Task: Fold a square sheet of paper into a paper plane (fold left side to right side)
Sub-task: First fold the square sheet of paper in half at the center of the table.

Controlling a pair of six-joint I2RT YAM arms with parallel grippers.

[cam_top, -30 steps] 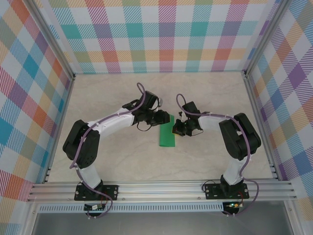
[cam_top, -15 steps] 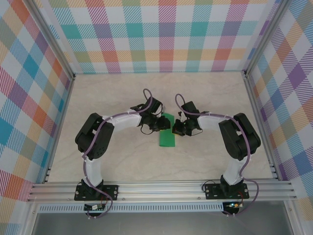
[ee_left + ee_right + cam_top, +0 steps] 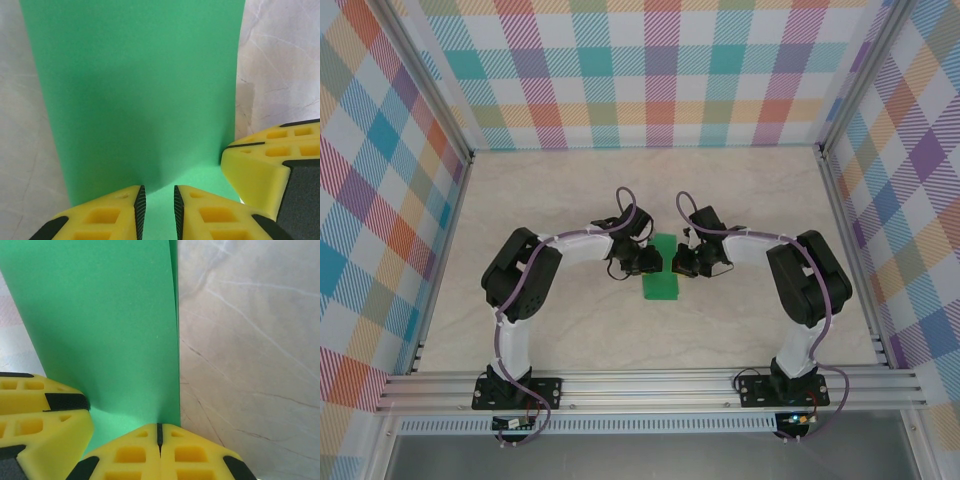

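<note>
The pale marbled bench (image 3: 750, 190) is carrying both arms, which are bending inward from their bases at 6 o'clock. The left arm (image 3: 570, 245) is rising to a raised elbow at about 9 o'clock, then reaching toward 3 o'clock, wrist angled down at the bench middle. The right arm (image 3: 770, 245) is mirroring it, elbow out at 3 o'clock and forearm reaching toward 9 o'clock.

Between the wrists, the square sheet of paper (image 3: 661, 285) is lying as a narrow green strip running from 12 to 6 o'clock, its far half flanked by the tools.

The left end effector (image 3: 159, 207) is sitting with its fingertips over the strip, in from the 9 o'clock edge, pads standing a narrow slit apart with green showing through the slit. Whether it is pinching the paper I cannot tell. The right end effector (image 3: 160, 432) is sitting at the 3 o'clock edge, pads pressed together with the layered paper edge running straight into their seam.
</note>
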